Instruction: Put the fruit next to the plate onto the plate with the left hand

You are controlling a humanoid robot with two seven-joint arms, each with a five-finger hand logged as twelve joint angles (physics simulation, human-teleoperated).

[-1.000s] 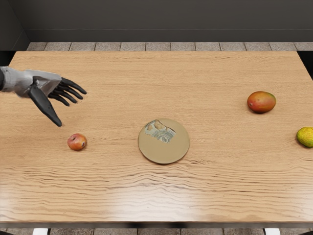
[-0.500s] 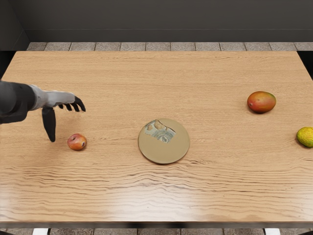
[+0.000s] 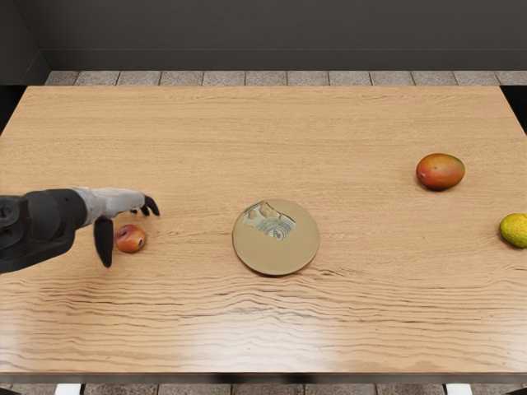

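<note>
The left robot hand (image 3: 115, 206) hangs low over the counter (image 3: 263, 132), near its left edge. It is spread apart and holds nothing. The thumb (image 3: 104, 241) points down just left of the apple (image 3: 130, 239), and the fingers (image 3: 151, 206) reach past the fruit on its far side, so the apple sits in the gap between them. I cannot tell whether any digit touches it.

The apple lies on the bare wood, left of the plate (image 3: 275, 247) and clear of its rim.

The step in hand looks like the grasp. To do it well, the palm should settle over the apple's widest part. Thumb and fingers should then close together from opposite sides. If the thumb lands first, a round fruit may roll off toward the plate.

A firm wrap is needed, then a lift clear of the wood before any travel to the right. The plate looks shallow, so a low release at its middle is the safest way to stop the apple rolling off.

Far to the right, the mango (image 3: 440, 171) and the yellow-green fruit (image 3: 514, 230) lie well apart from the plate and need no attention.
</note>
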